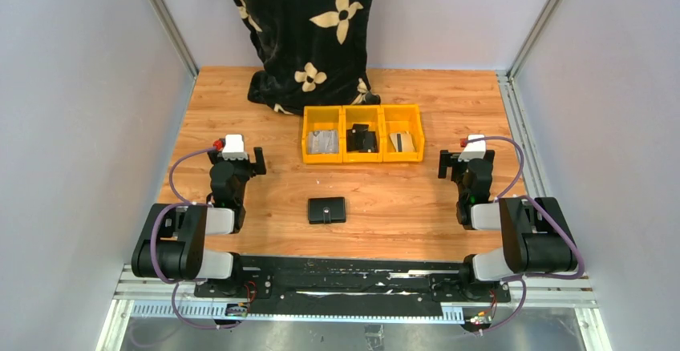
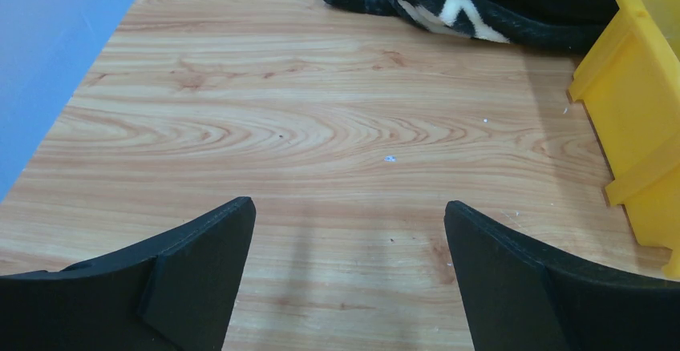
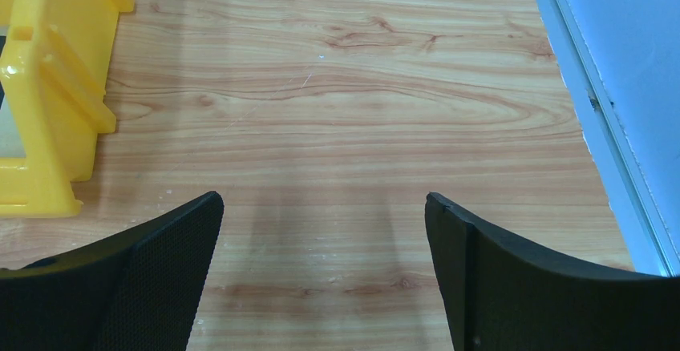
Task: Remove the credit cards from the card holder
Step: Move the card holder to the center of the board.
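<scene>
Stretching across the frame, a wood-grain desk (image 1: 385,199) carries the whole scene, with a black cloth (image 1: 309,30) printed with cream flower shapes draped down onto its far edge. Two robot arms sit folded at the near edge, the left arm (image 1: 196,239) and the right arm (image 1: 513,231) mirroring each other. On each, the elbow is tucked back low over its base and the forearm reaches forward, wrist aimed toward the far side. The left end effector (image 2: 346,205) is released, its two black fingers (image 2: 200,263) spread wide over bare wood, nothing between them. The right end effector (image 3: 322,198) is likewise released and grasps nothing. Between and just beyond the two wrists stands a row of three yellow bins (image 1: 362,159) touching side by side. The left bin holds something grey, the middle one dark items and the right one pale flat pieces, all too small to identify. The card holder (image 1: 326,210) lies flat and closed on the desk, midway between the arms and nearer than the bins, well apart from both end effectors. Its small closing tab (image 1: 325,216) faces the near edge. No credit cards show outside it.
</scene>
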Available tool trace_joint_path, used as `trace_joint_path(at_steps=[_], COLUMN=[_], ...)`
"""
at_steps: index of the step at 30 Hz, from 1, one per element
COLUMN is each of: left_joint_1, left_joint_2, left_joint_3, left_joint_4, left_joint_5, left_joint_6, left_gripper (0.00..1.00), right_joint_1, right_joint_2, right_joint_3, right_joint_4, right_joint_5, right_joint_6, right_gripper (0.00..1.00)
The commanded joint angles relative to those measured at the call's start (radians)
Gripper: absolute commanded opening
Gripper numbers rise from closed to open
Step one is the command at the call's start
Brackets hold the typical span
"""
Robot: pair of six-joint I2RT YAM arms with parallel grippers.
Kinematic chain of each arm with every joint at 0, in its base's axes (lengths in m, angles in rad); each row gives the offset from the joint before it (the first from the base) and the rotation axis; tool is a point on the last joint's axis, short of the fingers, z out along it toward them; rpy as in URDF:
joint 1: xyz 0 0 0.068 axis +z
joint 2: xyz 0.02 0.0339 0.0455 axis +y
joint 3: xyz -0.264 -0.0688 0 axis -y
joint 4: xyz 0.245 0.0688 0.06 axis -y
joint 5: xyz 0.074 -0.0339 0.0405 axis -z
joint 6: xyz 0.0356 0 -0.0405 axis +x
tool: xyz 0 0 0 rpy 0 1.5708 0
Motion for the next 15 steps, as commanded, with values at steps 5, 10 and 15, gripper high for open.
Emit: trace_joint_path(at_steps=[5, 10, 15], left_joint_1=[-0.003, -0.003, -0.003], left_joint_2=[0.004, 0.006, -0.041], left_joint_3=[0.011, 0.019, 0.056], left_joint_4=[0.010, -0.004, -0.097], left_joint_5=[0.007, 0.049, 0.061], left_joint_6=[0.009, 0.026, 0.035], left_gripper=[1.00, 1.00, 1.00], right_joint_1=[0.007, 0.007, 0.009], right_joint_2=[0.006, 0.005, -0.051], right_joint_3=[-0.010, -0.009, -0.001], right_joint_4=[0.026, 0.026, -0.039], right_joint_5=[-0.004, -0.005, 0.047], right_joint_6=[-0.013, -0.013, 0.005], right_gripper=[1.00, 1.00, 1.00])
